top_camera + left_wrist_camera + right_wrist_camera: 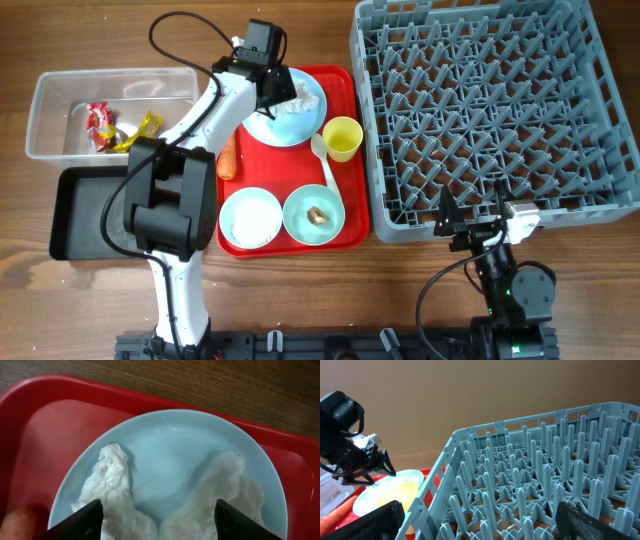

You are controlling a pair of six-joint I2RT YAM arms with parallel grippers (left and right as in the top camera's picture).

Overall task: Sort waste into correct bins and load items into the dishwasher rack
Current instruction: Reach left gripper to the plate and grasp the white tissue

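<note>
- Crumpled white tissue (pixel 117 490) lies in two soft, wrinkled heaps on the round pale-blue plate (pixel 170 450), which sits at the far end of the flat red tray (pixel 278 168).
- The left end effector (pixel 160 525) hangs just above the plate, its dark fingers (pixel 85 520) spread wide with the tissue between them.
- Also on the tray are a small yellow cup (pixel 342 138), a white spoon (pixel 325 160) and an orange carrot (pixel 228 157) at the left rim.
- Two small pale-blue bowls stand side by side at the near end: the left bowl (pixel 226 205) holds white rice grains (pixel 250 220), the right bowl (pixel 296 203) a small brown lump (pixel 318 214).
- The clear tub (pixel 60 90) holds a red wrapper (pixel 100 125) and a yellow wrapper (pixel 142 127), both crinkled; the shallow black tub (pixel 85 215) sits just in front of it.
- The grey dishwasher rack (pixel 500 110), a grid of upright pegs, stands right of the tray on the wooden desk (pixel 320 300).
- The right end effector (pixel 472 215) waits at the rack's near edge, fingers apart.
</note>
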